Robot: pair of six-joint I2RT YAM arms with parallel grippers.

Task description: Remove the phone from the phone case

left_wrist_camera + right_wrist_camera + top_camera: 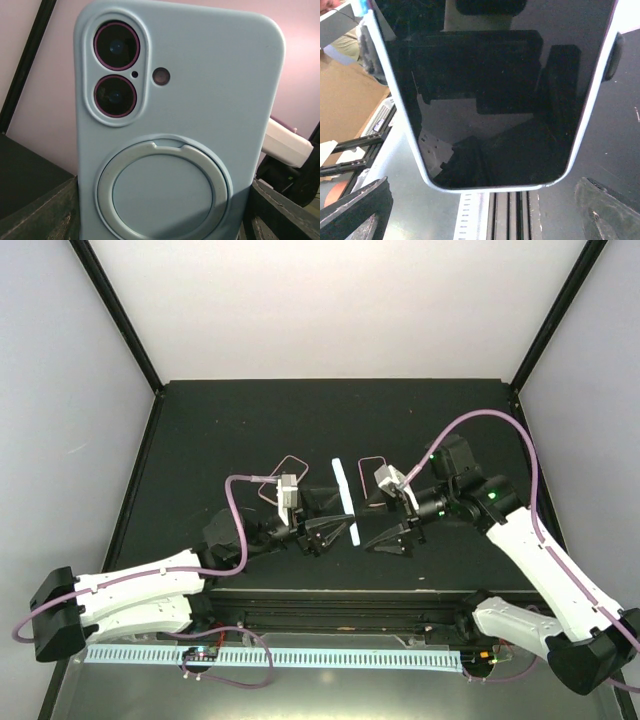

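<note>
Phone [490, 90] is seen fully seated in the blue phone case [210, 100], held upright mid-counter toward the near edge, its sides pinched by the left gripper [328, 533] — right gripper [385, 540] is spread before the screen — so extraction is judged not yet begun.

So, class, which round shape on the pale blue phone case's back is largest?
The flat grey ring low on the phone case, far wider than both purple-rimmed black lenses above.

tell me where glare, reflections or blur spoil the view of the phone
Top external: sharp, evenly lit, the phone only a thin edge-on strip. Left wrist: the phone case fills the frame, shaded toward the bottom, no glare. Right wrist: the dark screen mirrors the rig; the fingers below are blurred.
</note>
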